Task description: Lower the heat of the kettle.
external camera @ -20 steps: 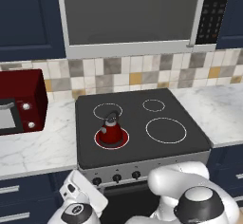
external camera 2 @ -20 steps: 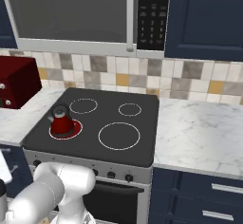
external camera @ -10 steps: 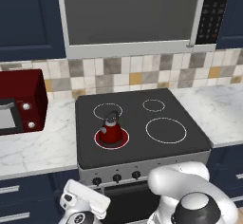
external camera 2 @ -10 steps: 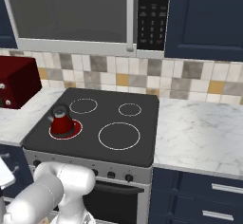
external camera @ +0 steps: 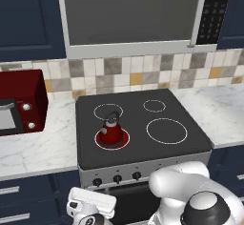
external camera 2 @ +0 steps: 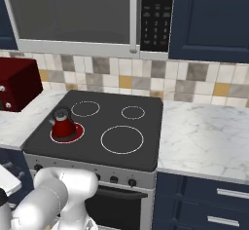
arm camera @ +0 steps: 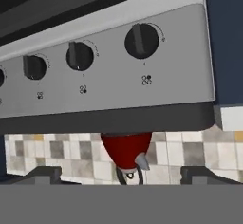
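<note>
The small red kettle stands on the stove's front left burner, which glows with a red ring. In the hand view the picture is rolled over, so the kettle hangs upside down below the stove's front panel. My gripper is open, its dark fingertips set wide apart with nothing between them. It sits low in front of the stove and faces the row of dark knobs, apart from them. My white hand is below the panel's left end.
The grey control panel carries several knobs. A red toaster oven stands on the marble counter at the left. Three other burners are unlit. Dark blue drawers flank the oven.
My hand has sunk a little lower and slid slightly right in front of the stove. The kettle has not moved and the jaws stay wide.
</note>
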Robot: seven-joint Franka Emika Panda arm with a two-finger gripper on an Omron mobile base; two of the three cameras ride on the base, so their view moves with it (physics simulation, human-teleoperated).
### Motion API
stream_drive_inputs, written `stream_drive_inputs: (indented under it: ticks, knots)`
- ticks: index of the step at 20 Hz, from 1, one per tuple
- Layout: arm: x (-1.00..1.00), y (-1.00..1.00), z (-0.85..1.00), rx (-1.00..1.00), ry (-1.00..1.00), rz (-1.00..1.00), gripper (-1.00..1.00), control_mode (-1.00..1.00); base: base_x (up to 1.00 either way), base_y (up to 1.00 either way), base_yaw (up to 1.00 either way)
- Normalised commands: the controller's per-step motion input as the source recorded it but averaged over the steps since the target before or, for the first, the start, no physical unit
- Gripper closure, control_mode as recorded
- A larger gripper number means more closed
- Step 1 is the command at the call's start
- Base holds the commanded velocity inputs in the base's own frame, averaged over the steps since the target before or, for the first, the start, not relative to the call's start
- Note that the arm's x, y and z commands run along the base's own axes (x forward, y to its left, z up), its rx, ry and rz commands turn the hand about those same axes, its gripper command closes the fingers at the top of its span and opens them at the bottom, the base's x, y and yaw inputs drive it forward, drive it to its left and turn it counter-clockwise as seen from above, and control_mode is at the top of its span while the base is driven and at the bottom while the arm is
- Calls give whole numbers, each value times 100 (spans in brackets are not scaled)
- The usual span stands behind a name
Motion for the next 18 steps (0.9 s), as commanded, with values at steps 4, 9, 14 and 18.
stream_drive_inputs:
  ticks: [4,9,14,18]
  knots:
    - [7,-20,-2,0,5,1,-100,-100,0,0,0]
    - [6,-2,-27,0,0,0,-100,-100,0,0,0]
    - [0,-11,-31,0,-4,1,-100,-100,0,0,0]
    - [2,-6,-4,0,0,2,-100,-100,0,0,0]
